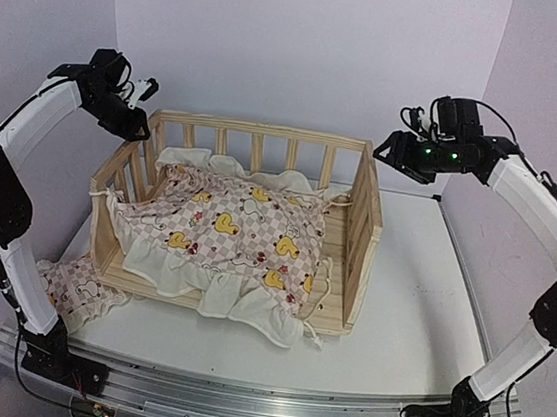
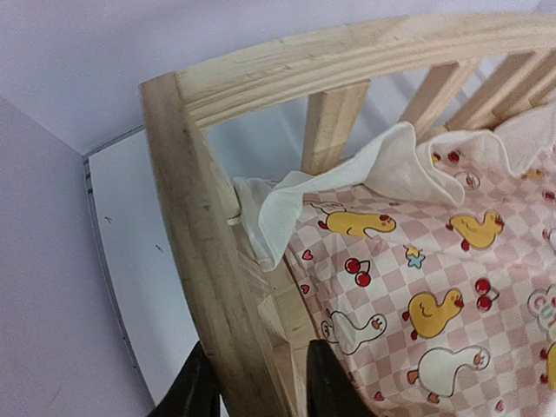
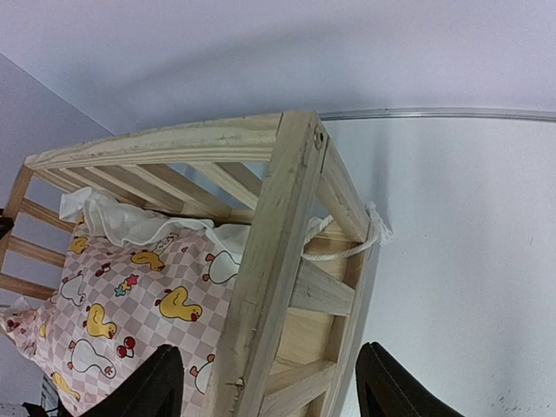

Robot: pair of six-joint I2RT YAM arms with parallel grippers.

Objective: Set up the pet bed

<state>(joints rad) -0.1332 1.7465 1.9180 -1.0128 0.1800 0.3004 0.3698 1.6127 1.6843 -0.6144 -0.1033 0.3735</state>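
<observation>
Located pet bed frame (image 1: 267, 129) mid-frame in top view, long axis left to right, with cushion (image 1: 235, 234) rumpled inside and spilling over the front edge. Logged left gripper (image 2: 259, 395) closing at upper-left rear corner post, arm arched high. Logged right gripper (image 3: 274, 387) released, straddling upper-right corner post without contact.

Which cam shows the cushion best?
Top external: whole cushion visible, rumpled inside the frame, ruffle spilling over the front edge. Left wrist shows only part of it; right wrist also only part.
</observation>
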